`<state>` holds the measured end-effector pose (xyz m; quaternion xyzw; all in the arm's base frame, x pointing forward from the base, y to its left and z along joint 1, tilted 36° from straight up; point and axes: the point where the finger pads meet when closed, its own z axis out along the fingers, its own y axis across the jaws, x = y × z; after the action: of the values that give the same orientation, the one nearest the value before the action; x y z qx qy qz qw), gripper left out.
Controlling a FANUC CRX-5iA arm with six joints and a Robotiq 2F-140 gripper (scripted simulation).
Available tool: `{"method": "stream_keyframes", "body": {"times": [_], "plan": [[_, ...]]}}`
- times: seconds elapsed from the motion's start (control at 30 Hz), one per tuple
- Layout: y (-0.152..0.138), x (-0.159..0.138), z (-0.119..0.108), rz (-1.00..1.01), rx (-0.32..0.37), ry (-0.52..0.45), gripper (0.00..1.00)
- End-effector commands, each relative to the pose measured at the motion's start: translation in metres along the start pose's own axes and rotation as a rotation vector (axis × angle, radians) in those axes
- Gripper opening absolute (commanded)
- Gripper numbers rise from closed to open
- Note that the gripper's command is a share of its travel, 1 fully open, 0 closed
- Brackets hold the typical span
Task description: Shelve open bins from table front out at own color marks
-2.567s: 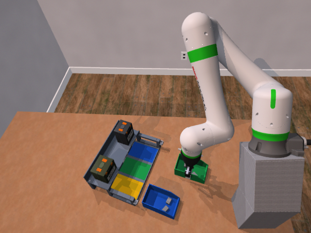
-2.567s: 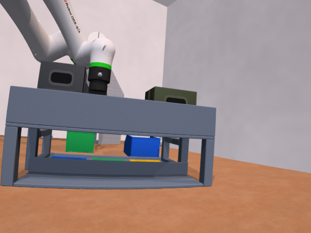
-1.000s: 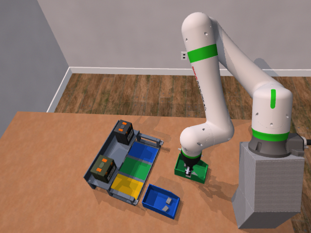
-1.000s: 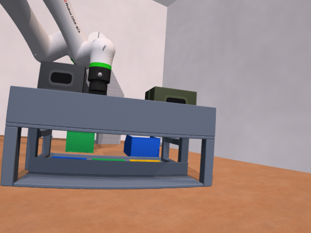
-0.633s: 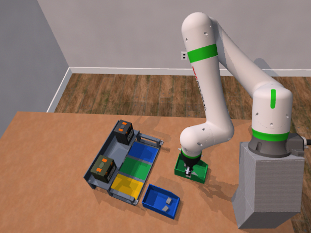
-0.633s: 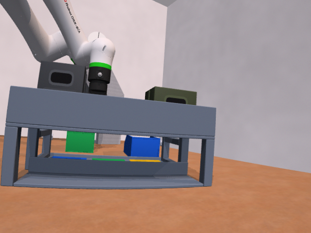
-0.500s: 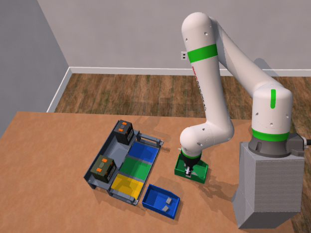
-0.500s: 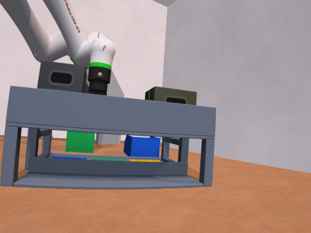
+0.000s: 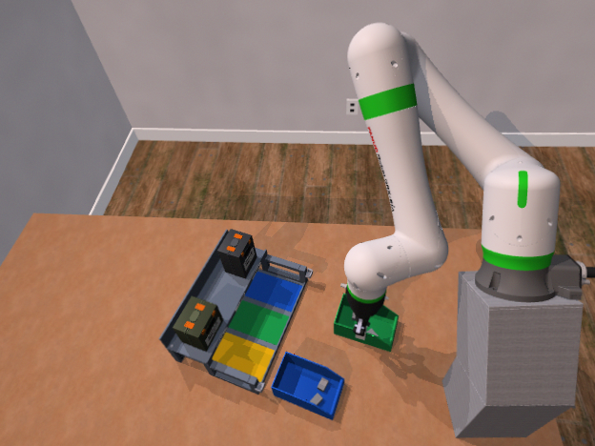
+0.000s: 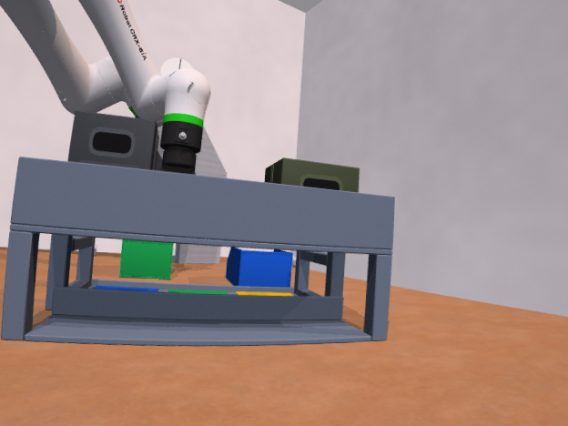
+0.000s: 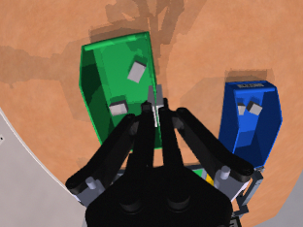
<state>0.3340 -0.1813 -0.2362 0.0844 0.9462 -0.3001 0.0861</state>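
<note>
Now the pincer (image 11: 155, 107) is closed on a thin side wall of the green bin (image 9: 382, 328), right of centre in the top view, still resting on the desk (image 9: 99, 316). With such an off-centre hold, the bin could tilt and its parts (image 11: 136, 71) be spilled.
</note>
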Motion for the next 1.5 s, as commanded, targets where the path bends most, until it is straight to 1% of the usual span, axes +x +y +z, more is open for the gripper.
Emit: {"method": "stream_keyframes", "body": {"times": [0.0,0.57,1.0,1.47], "plan": [[0.0,0.0,-0.001,0.0,0.0,0.0,0.0],[0.0,0.0,-0.009,0.0,0.0,0.0,0.0],[0.0,0.0,-0.02,0.0,0.0,0.0,0.0],[0.0,0.0,-0.037,0.0,0.0,0.0,0.0]]}}
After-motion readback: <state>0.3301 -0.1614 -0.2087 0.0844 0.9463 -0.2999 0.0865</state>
